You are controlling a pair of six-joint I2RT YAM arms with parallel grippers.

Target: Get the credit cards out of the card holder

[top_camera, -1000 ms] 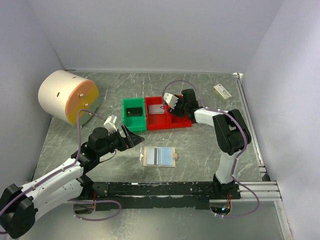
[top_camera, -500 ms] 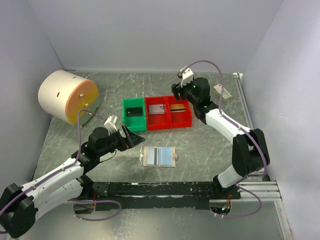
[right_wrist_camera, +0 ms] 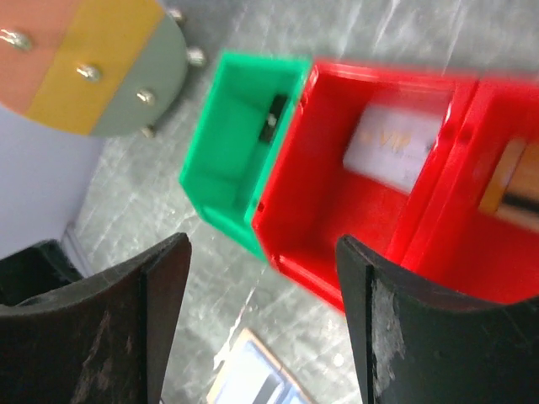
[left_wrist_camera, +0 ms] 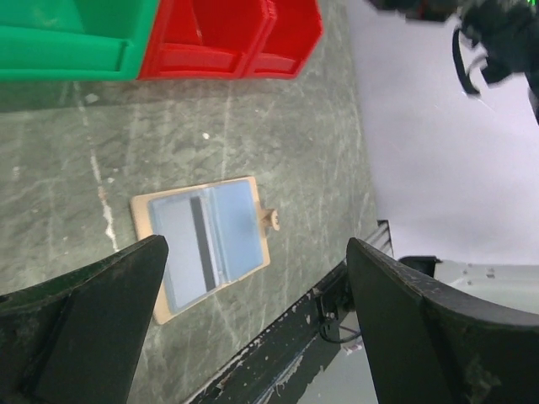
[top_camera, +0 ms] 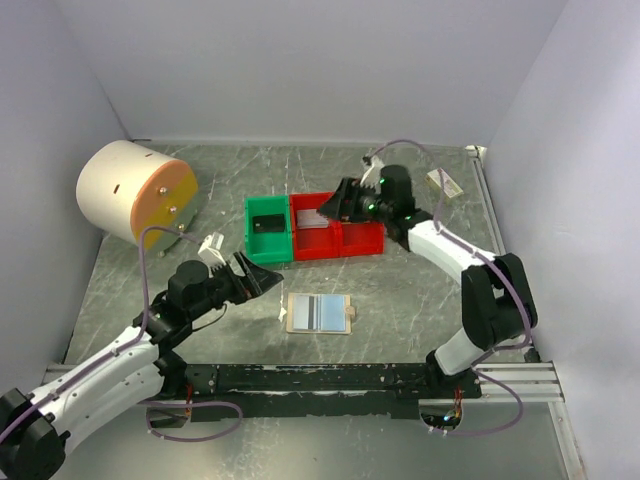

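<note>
Card holder (top_camera: 319,312): open and flat on the table (top_camera: 420,290), pale inner pockets facing up, a dark strip across one pocket.
Left gripper (top_camera: 262,275): just left of the card holder and apart from it, jaws spread wide, nothing between them.
Right gripper (top_camera: 335,203): well beyond the card holder, over the red bins, jaws released and empty.
Green bin (top_camera: 268,255): beyond the card holder, slightly left, with the dark credit card (right_wrist_camera: 275,114) inside.
Middle red bin (top_camera: 315,250): straight beyond the card holder, with the silver-grey credit card (right_wrist_camera: 396,147) lying inside.
End red bin (top_camera: 362,245): beyond the card holder, slightly right, with the gold credit card (right_wrist_camera: 509,177) inside.
</note>
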